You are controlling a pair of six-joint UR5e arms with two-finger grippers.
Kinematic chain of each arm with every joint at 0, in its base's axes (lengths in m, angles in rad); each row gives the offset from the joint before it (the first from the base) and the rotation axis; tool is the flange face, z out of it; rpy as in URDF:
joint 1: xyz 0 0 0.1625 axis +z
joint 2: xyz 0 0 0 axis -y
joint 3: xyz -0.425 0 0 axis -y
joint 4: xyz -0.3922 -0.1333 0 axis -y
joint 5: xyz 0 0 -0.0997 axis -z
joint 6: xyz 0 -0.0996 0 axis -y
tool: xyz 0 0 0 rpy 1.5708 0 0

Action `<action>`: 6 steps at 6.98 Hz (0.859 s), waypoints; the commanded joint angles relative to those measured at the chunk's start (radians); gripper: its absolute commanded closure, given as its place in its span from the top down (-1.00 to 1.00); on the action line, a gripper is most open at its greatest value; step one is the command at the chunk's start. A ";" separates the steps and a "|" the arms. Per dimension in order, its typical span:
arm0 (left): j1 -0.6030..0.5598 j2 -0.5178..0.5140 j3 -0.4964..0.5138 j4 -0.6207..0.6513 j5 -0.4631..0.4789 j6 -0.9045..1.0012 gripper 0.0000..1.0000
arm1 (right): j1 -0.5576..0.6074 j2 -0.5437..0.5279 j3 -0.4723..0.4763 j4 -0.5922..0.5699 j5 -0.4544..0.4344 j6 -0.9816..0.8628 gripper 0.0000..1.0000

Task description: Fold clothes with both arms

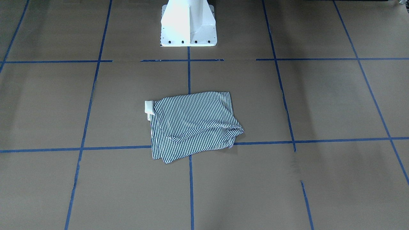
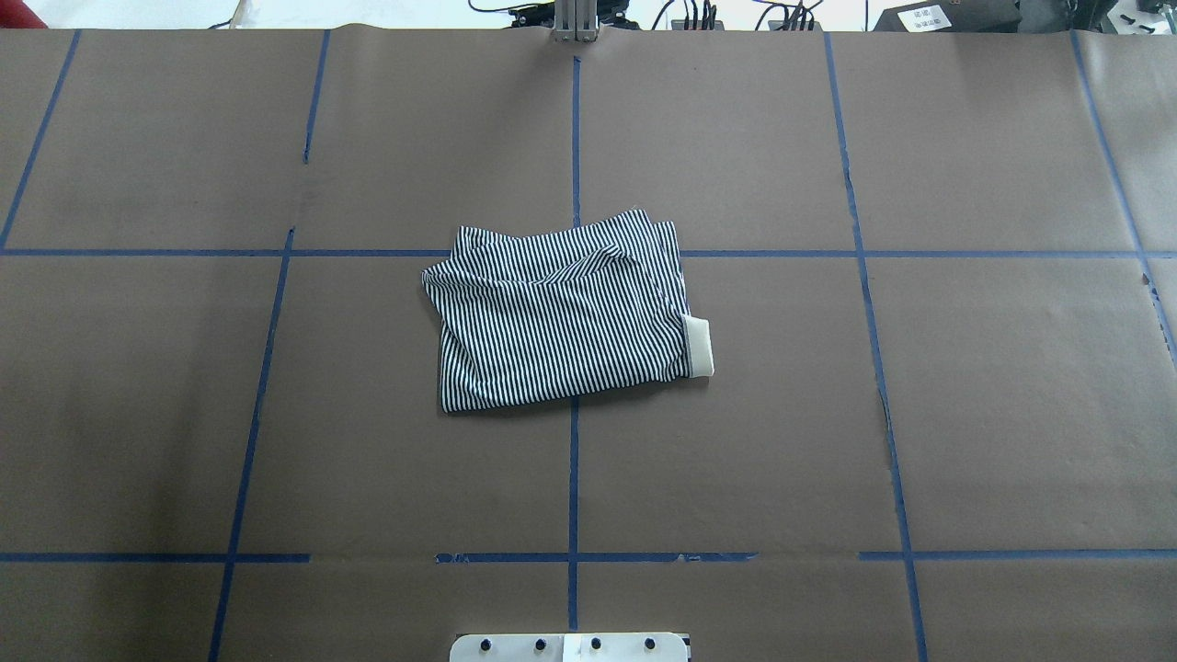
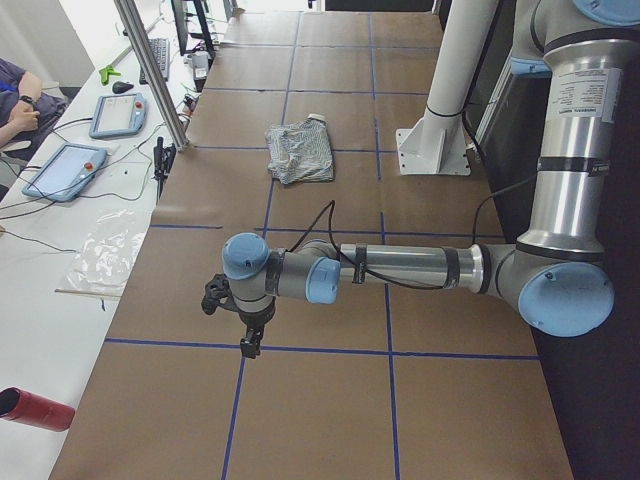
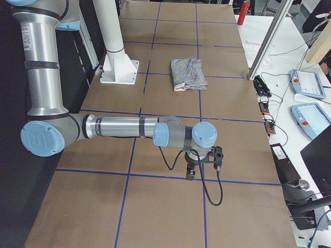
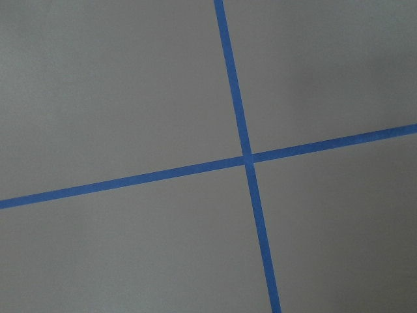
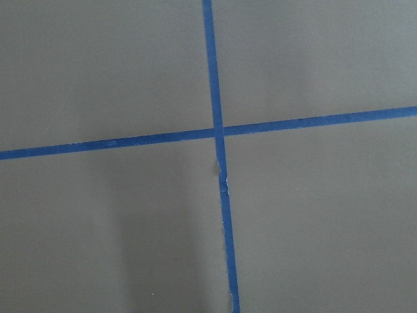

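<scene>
The striped polo shirt [image 1: 191,124] lies folded into a rough rectangle at the table's middle, also seen in the overhead view [image 2: 561,313], with its cream collar [image 2: 699,346] sticking out at one side. Neither arm touches it. In the exterior left view the near left arm stretches over the table end, its gripper [image 3: 247,338] pointing down far from the shirt [image 3: 300,152]. In the exterior right view the right gripper [image 4: 192,173] hangs likewise, far from the shirt [image 4: 189,72]. I cannot tell whether either gripper is open or shut. Both wrist views hold only paper and tape.
Brown paper with blue tape lines [image 2: 575,460] covers the table. The white pedestal base [image 1: 188,24] stands on the robot's side. Tablets [image 3: 65,170] and cables lie on a side bench, where a person's arm [image 3: 20,100] rests. A red can [image 3: 35,408] lies near.
</scene>
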 commanded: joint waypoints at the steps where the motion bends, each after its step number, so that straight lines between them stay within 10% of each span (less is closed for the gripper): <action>1: 0.001 0.001 0.006 0.002 0.000 -0.014 1.00 | 0.000 0.007 0.003 0.000 -0.012 0.004 1.00; 6: 0.001 0.001 0.010 -0.012 -0.003 -0.136 1.00 | 0.000 0.010 0.014 0.000 -0.009 0.005 1.00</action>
